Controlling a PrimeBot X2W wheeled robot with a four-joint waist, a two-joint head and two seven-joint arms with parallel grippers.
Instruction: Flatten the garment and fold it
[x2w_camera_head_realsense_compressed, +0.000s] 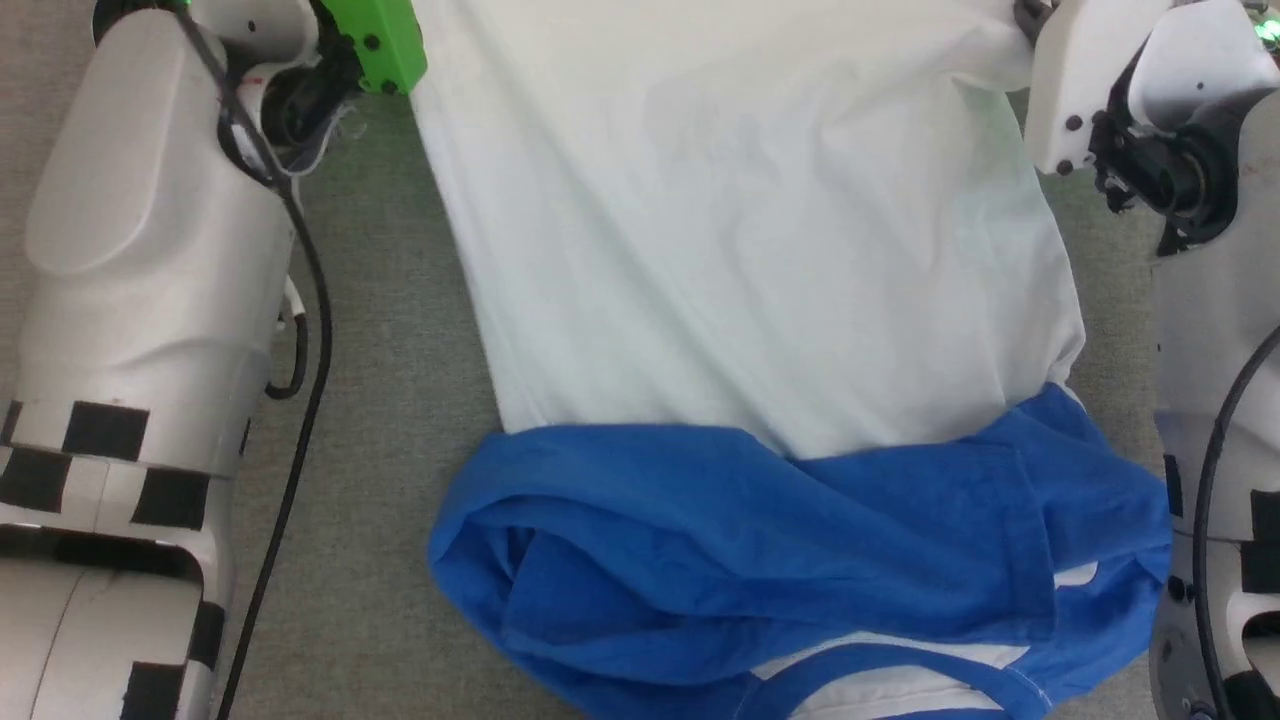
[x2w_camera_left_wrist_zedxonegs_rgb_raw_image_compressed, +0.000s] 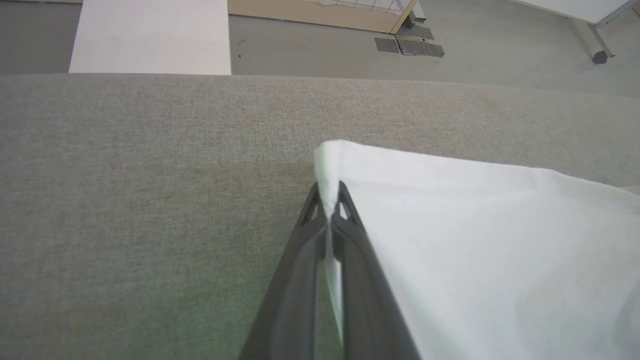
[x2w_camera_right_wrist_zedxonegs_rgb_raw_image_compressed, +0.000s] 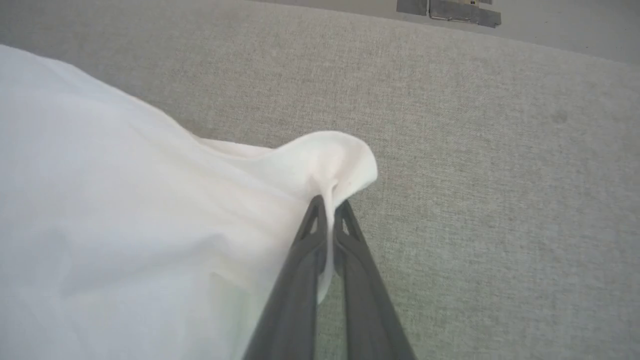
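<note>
On the left, the left tool (x2w_camera_left_wrist_zedxonegs_rgb_raw_image_compressed: 328, 200) is clamped shut on one white hem corner of the garment (x2w_camera_head_realsense_compressed: 760, 250). The garment lies along the grey worktop (x2w_camera_head_realsense_compressed: 390, 400), its white body stretched away from the robot. In the middle, at the near end, the blue sleeves (x2w_camera_head_realsense_compressed: 780, 540) sit bunched in a heap. On the right, the right tool (x2w_camera_right_wrist_zedxonegs_rgb_raw_image_compressed: 330, 207) pinches the other hem corner, with cloth puckered around its tips.

To do this well, I'd say both corners want drawing apart and away evenly, low over the surface, so the body goes taut without twisting. Bare worktop lies to either side and ahead, though its far edge comes not far beyond the hem, with the floor (x2w_camera_left_wrist_zedxonegs_rgb_raw_image_compressed: 325, 45) past it.
</note>
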